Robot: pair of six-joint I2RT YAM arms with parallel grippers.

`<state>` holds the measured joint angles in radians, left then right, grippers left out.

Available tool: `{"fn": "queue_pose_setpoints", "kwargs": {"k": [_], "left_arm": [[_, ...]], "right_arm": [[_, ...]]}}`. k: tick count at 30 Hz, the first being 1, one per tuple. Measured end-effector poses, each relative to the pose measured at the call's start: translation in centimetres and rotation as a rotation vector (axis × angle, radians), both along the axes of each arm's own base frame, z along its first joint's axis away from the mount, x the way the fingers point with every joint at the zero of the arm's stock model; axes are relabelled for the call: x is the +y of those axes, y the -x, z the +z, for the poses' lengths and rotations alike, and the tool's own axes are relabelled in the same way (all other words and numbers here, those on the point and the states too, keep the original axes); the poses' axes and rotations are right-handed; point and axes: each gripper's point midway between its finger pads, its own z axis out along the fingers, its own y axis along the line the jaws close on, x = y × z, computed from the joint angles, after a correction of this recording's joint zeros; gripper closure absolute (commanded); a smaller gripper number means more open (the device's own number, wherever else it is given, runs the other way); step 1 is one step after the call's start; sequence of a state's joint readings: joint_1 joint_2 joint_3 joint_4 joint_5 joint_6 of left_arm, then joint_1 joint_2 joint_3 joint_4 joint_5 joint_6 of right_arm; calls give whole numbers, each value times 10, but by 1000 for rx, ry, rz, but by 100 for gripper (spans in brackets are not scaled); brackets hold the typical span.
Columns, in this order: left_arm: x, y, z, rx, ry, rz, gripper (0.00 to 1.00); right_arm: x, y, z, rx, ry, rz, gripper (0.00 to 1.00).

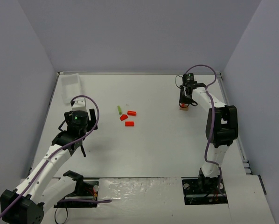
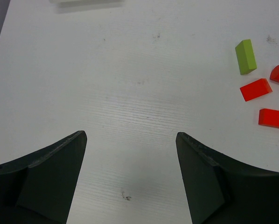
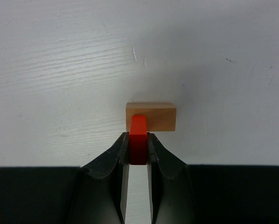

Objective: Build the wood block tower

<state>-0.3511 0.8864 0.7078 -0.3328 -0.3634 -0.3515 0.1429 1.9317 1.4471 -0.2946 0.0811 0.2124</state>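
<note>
A red block (image 3: pixel 138 125) is pinched by the right gripper (image 3: pixel 138 143) at the tan base (image 3: pixel 163 117), far right; it should be centred and lowered flat before release; the left gripper (image 2: pixel 131 140) is spread.

table (image 2: pixel 130 70): white and matt; fine parallel ridges and a few dark scuffs are seen.
tan block (image 3: pixel 160 116): bare wood, matt; faint grain is shown.
red block (image 3: pixel 138 135): smoothly painted; a slight sheen is seen.
green stick (image 2: pixel 246 56): painted, matt.
left gripper's fingers (image 2: pixel 46 182): black plastic, matt, faintly grainy.
right gripper's fingers (image 3: pixel 107 172): black plastic; a dull sheen is seen along the edges.
tray (image 1: pixel 70 86): translucent plastic.
</note>
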Motion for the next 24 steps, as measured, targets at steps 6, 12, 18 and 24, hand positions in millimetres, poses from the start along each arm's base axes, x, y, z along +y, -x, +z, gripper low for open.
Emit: {"fn": "queue_pose_setpoints", "kwargs": {"k": [6, 12, 18, 24], "left_arm": [[0, 0, 0, 0, 0, 0, 25], [0, 0, 0, 0, 0, 0, 25], [0, 0, 0, 0, 0, 0, 25], [0, 0, 0, 2, 0, 0, 25]], "right_arm": [[0, -1, 0, -5, -1, -1, 100], [0, -2, -1, -12, -2, -1, 100], [0, -2, -2, -12, -3, -1, 100], [0, -3, -3, -19, -4, -1, 100]]}}
